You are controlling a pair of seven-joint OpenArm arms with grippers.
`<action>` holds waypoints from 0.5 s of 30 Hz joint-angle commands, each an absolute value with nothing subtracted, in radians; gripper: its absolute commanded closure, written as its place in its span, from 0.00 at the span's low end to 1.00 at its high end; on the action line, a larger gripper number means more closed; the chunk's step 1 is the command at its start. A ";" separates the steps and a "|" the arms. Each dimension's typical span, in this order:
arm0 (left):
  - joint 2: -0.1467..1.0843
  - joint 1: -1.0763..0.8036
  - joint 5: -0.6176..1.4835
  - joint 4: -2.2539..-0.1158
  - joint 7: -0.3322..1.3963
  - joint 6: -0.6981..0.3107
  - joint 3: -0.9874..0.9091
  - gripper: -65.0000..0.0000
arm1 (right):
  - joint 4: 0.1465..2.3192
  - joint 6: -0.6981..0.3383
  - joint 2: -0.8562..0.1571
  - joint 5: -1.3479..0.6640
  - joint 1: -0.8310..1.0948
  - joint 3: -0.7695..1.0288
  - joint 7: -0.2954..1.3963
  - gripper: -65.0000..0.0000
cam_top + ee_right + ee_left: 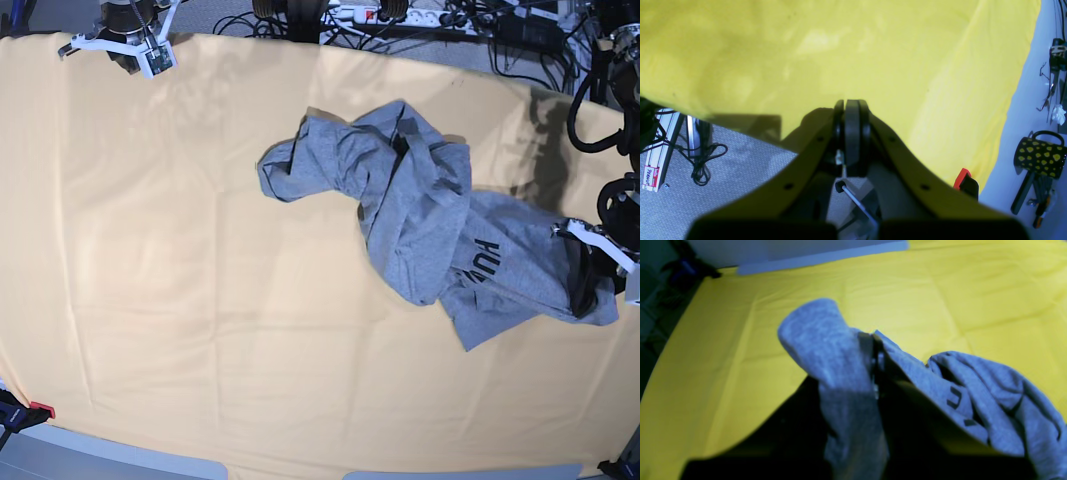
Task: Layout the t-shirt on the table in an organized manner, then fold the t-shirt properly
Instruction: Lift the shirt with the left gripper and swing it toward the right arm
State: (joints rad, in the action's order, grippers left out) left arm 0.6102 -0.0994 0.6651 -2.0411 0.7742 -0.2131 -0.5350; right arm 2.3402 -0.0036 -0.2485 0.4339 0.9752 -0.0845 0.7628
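Left gripper (875, 373) is closed on the t-shirt (430, 230) edge; fabric should be pulled outward slowly until wrinkles are flattened.

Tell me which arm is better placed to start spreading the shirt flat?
The left. Its jaws are shut on a bunch of the shirt at the edge nearest that arm, so it could probably pull the fabric outward. The right gripper is shut on nothing, at the table edge, far from the shirt.

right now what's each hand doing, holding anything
left hand: shut on the t-shirt, an edge of it pinched.
right hand: shut, empty, over the table.
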 commanded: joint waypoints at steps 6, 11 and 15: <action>0.686 -0.065 0.744 -2.081 0.742 -0.288 -0.543 1.00 | 2.356 0.012 -0.252 0.442 0.986 -0.083 0.739 1.00; 0.777 -0.054 0.662 -2.085 0.741 -0.191 -0.543 1.00 | 2.356 0.012 -0.252 0.442 0.986 -0.083 0.736 1.00; 0.842 -0.052 0.622 -2.065 0.737 -0.182 -0.543 1.00 | 2.356 0.012 -0.252 0.442 0.986 -0.083 0.732 1.00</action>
State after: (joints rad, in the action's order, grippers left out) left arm 0.8146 -0.0692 0.6361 -2.0586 0.7769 -0.1944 -0.5304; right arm 2.3402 0.0002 -0.2481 0.4339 0.9752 -0.0845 0.7471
